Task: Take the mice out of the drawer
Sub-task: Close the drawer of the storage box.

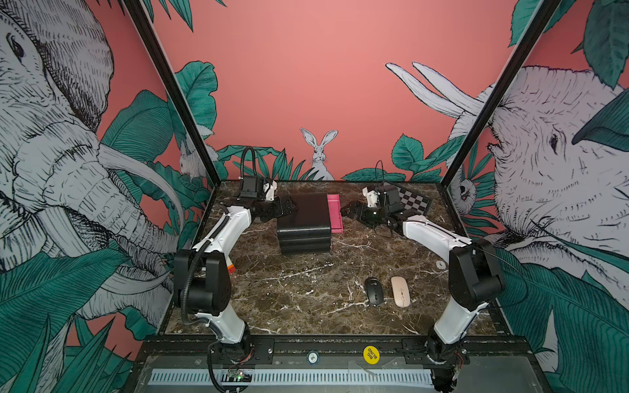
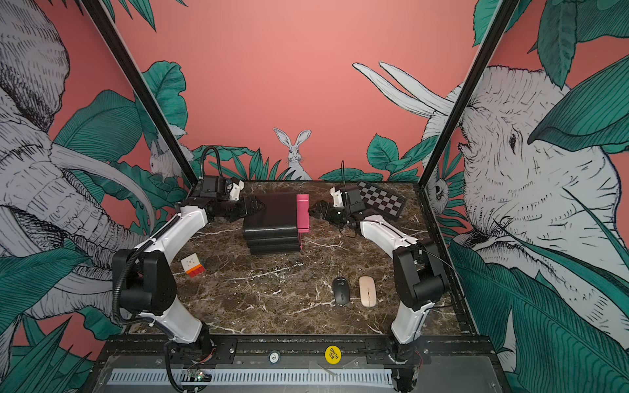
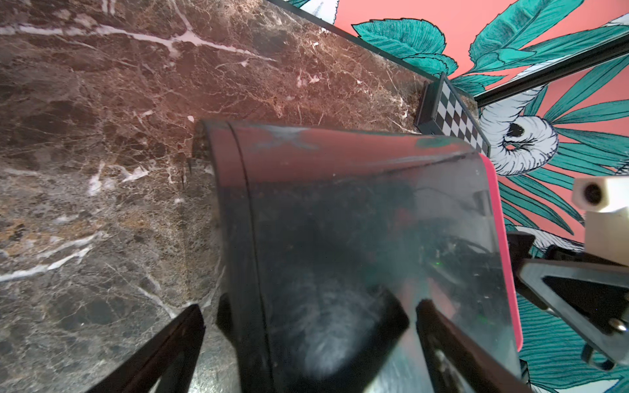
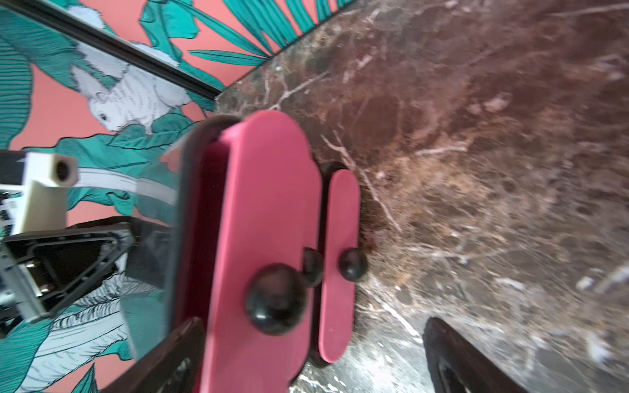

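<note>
A Rubik's cube point(image 2: 193, 266) shows whole in a top view, near the left arm. Only the right wrist view shows the three black knobs on the pink fronts. There the top drawer point(image 4: 265, 211) stands slightly out of the black cabinet point(image 1: 304, 217), its contents hidden.

Two mice lie on the marble table point(image 1: 306, 306) near the right arm: one black mouse point(image 1: 373, 291) and one cream mouse point(image 1: 400, 291). They lie side by side, apart, with their long axes running front to back. The black one's wheel end points towards the back wall.

The right gripper point(image 4: 311, 323) is spread wide, the top knob point(image 4: 275, 299) between its fingers, gripping nothing. The left gripper point(image 3: 309, 306) is spread wide at the cabinet's far side; contact is unclear.
</note>
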You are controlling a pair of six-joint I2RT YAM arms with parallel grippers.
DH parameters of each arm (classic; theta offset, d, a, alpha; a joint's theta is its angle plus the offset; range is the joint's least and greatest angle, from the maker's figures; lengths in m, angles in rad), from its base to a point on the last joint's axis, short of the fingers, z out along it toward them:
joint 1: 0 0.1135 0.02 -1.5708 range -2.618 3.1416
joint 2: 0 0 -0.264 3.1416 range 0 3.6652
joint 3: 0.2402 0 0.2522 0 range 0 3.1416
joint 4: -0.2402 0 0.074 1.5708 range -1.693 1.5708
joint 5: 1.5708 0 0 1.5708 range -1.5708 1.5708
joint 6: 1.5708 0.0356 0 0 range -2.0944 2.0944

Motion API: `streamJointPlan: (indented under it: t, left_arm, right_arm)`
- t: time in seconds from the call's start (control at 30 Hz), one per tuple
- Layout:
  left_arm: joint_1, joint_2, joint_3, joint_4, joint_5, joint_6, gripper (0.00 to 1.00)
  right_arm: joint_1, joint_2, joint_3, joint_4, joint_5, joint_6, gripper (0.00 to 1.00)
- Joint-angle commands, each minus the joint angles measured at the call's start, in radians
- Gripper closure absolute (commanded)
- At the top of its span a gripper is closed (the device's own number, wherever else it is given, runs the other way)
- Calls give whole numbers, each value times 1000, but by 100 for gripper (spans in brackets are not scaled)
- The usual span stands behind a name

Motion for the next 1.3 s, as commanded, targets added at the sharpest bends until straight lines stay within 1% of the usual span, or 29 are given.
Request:
streamJointPlan:
  t: [0.0, 0.2, 0.33, 0.5, 0.63, 0.77, 0.83, 0.97, 1.13, 1.17, 1.27]
  left_arm:
    - [-3, 12, 15, 20, 34, 13, 1]
    - [-3, 36, 44, 14, 48, 20, 1]
    - [-3, 37, 47, 7, 46, 27, 1]
    - [-3, 40, 47, -5, 42, 37, 1]
    - [-3, 41, 53, -11, 34, 43, 1]
    - [-3, 45, 56, -13, 36, 44, 1]
    - [-3, 46, 57, -14, 40, 42, 1]
    - [-4, 51, 58, -9, 48, 36, 1]
    - [-5, 57, 65, -7, 58, 33, 2]
    - [-4, 57, 67, -7, 60, 34, 2]
    - [-8, 59, 68, -4, 68, 37, 2]
  right_arm:
    - [59, 47, 27, 29, -12, 10, 2]
    - [89, 57, 21, 48, 9, 29, 2]
    - [79, -19, 1, 47, 46, 18, 2]
    - [48, -140, 32, -127, 146, -78, 1]
    - [-2, -150, 32, -335, 262, -119, 1]
    - [-33, -149, 22, -441, 331, -157, 1]
    - [-32, -149, 8, -439, 316, -167, 1]
    - [-3, -125, -20, -347, 254, -156, 1]
    - [41, -43, 32, -299, 223, -155, 1]
    - [49, -26, 68, -289, 216, -156, 2]
    - [79, 14, 105, -247, 177, -146, 1]
